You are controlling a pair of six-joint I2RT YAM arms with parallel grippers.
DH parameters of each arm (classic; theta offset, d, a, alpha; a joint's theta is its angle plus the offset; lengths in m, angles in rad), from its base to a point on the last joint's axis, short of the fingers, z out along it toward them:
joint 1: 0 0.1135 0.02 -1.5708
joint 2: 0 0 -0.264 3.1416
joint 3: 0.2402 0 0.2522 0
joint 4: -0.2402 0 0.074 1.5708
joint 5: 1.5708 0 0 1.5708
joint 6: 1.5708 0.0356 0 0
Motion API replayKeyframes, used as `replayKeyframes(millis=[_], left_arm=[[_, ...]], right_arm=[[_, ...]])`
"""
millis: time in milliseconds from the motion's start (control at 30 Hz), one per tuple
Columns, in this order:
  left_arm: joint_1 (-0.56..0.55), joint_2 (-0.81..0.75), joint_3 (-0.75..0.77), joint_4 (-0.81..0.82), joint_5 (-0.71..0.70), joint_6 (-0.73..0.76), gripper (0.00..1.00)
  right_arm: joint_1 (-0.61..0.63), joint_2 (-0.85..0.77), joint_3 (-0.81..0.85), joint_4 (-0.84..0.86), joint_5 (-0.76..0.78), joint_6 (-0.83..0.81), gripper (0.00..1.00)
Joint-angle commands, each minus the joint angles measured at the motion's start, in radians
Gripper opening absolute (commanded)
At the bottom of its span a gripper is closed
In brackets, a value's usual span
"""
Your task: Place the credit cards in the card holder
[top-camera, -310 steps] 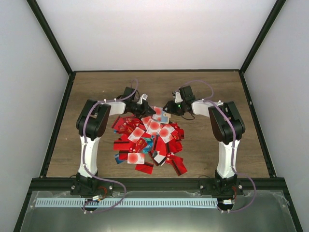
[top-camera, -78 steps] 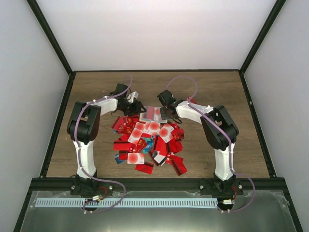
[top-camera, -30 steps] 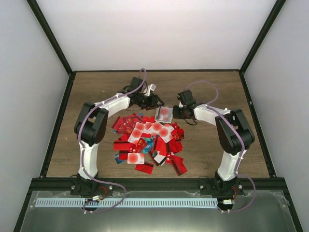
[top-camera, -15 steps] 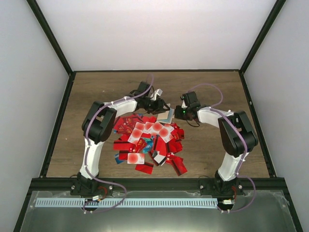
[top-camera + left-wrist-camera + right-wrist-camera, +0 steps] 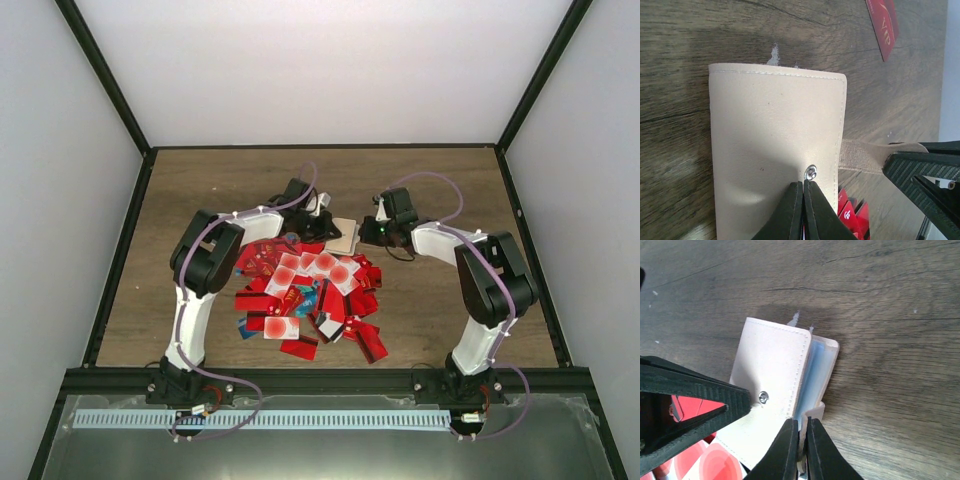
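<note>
Left gripper (image 5: 803,187): the black fingers are pressed together. Their tips rest on the face of the card holder. Whether they pinch any of it cannot be told.
Right gripper (image 5: 800,426): the black fingers are clamped on the holder's pale strap, which stands on edge between them.
Card holder (image 5: 775,135): it lies on the table directly under and ahead of the left fingertips, and just ahead and to the left of the right fingertips. It is a flat beige sleeve of smooth leather-like material with rounded corners and a stitched seam along the edges.
Holder's axis: the long axis runs straight away from the left fingers, with the stitched short edge at the far end. From the right wrist it slants away up and to the right.
Snap stud (image 5: 811,173): a small round silver metal stud sits on the holder's face, touching distance ahead of the left fingertips.
Strap (image 5: 860,156): a narrow beige band with a fuzzy look leaves the holder's long edge to the right of the left fingers. It runs to the ribbed black finger of the right gripper.
Inner pockets (image 5: 816,372): thin pale blue layers show along the holder's open side, just ahead of the right fingers.
Credit cards (image 5: 305,290): a loose heap of thin glossy rectangles lies behind both grippers, toward the arm bases. Most are red and some are white with a red blot.
Lone red card (image 5: 883,25): it lies far ahead and to the right of the left fingers, well apart from the holder. It carries gold lettering.
Table (image 5: 680,40): dark brown wood with a visible grain, with a few pale nicks just beyond the holder's far edge.
</note>
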Motion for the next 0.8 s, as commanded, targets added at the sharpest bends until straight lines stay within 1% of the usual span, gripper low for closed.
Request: replayKeyframes(millis=[0, 267, 367, 433, 600, 667, 767], left_arm=[[-0.003, -0.003, -0.013, -0.003, -0.036, -0.001, 0.04], [-0.003, -0.002, -0.013, 0.015, -0.018, -0.004, 0.04], [-0.003, 0.003, -0.013, 0.02, -0.011, -0.004, 0.04], [-0.003, 0.007, -0.014, 0.023, -0.007, -0.004, 0.04], [-0.003, 0.019, -0.013, 0.024, 0.003, 0.002, 0.04], [-0.003, 0.021, -0.013, 0.023, 0.005, 0.005, 0.04], [-0.003, 0.022, -0.01, 0.018, 0.007, 0.011, 0.04]], right_arm=[[-0.009, 0.009, 0.032, 0.039, -0.074, 0.0, 0.01], [-0.008, 0.094, 0.062, 0.077, -0.188, 0.017, 0.01], [-0.007, 0.115, 0.072, 0.09, -0.215, 0.019, 0.03], [-0.007, 0.121, 0.077, 0.097, -0.227, 0.022, 0.08], [-0.007, 0.13, 0.087, 0.117, -0.264, 0.033, 0.31], [-0.007, 0.133, 0.095, 0.125, -0.295, 0.035, 0.35], [-0.01, 0.129, 0.101, 0.131, -0.307, 0.037, 0.38]])
